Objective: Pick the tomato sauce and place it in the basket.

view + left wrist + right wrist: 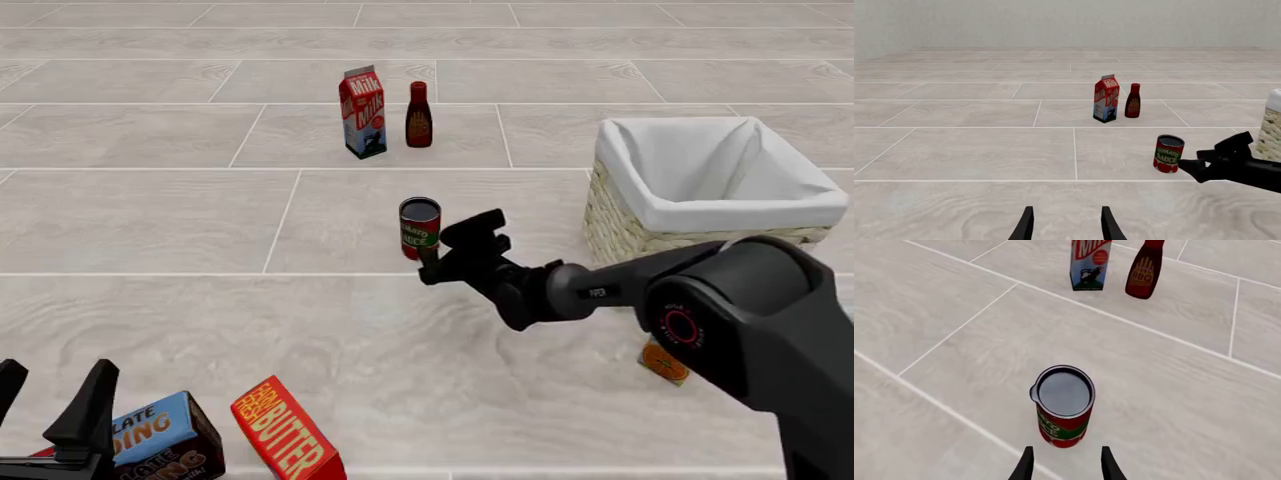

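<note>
The tomato sauce can (419, 228) stands upright on the tiled surface, left of the basket (621, 140); it has a red label and a dark top. My right gripper (447, 250) is open, just in front of the can and apart from it. In the right wrist view the can (1063, 407) stands just beyond the open fingertips of the right gripper (1066, 462). My left gripper (51, 392) is open and empty at the near left, far from the can. The left wrist view shows the can (1167, 154), the right gripper (1197, 162) beside it and the basket's edge (1273, 125).
A milk carton (362, 112) and a dark red BBQ bottle (419, 115) stand side by side behind the can. A butter box (284, 443) and a chocolate pudding box (160, 440) lie at the near left by my left gripper. A small orange item (663, 362) lies under my right arm.
</note>
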Robot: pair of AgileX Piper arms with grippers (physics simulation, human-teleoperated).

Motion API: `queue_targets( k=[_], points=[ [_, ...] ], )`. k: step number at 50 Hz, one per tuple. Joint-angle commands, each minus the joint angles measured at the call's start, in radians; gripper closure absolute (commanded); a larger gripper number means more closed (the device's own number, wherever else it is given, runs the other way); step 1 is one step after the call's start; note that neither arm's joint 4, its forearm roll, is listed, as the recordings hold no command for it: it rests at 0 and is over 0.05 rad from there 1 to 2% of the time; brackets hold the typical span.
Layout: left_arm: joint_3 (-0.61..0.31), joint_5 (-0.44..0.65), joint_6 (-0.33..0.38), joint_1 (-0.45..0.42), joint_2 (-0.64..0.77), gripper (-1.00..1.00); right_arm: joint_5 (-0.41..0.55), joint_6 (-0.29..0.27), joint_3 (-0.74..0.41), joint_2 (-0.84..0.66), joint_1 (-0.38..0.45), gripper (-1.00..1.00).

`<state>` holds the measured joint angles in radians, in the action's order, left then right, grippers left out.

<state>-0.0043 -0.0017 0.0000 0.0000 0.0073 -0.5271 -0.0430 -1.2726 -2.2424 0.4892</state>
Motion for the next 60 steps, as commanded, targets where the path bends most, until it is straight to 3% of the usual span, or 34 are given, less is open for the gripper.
queue_targets(
  k=[1,60],
  points=[
    [0.000,0.000,0.000,0.000,0.000,-1.00,0.013,-0.003,-0.020,-0.009,0.004,-1.00],
    [0.000,0.000,0.000,0.000,0.000,-1.00,0.071,-0.009,-0.140,-0.083,0.008,-1.00]
  ],
)
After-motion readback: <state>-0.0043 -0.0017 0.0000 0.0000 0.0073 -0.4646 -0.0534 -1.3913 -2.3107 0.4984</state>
